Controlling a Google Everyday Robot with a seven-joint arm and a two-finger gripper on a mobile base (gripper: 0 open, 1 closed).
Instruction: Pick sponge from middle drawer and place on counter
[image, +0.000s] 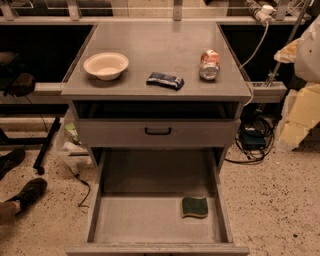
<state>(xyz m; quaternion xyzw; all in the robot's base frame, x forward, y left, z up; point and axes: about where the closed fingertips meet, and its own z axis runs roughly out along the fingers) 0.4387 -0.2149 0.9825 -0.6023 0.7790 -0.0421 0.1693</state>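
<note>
Three things sit on the counter (155, 40): a pale bowl (106, 65) toward 9 o'clock, a dark blue snack wrapper (165, 80) near 6 o'clock by the front edge, and a red-and-white can (209, 64) toward 3 o'clock. Below them a closed drawer front with a black handle (158, 131) sits above the middle drawer (140, 215), which is pulled well out with its flat grey floor open from above. The sponge (194, 207) lies green face up at about 4 o'clock on that floor. It is near the right wall and the front lip, apparently touching neither. I cannot tell whether the gripper is spread or pressed together.

The step in hand looks like the reach. It would go best as a straight descent from above, kept forward of the closed drawer front at 12 o'clock, with the claw spread wider than the sponge's narrow side. The claw should close across that side, away from the right wall. The sponge is low and soft, so the tips need to reach almost to the floor.
</note>
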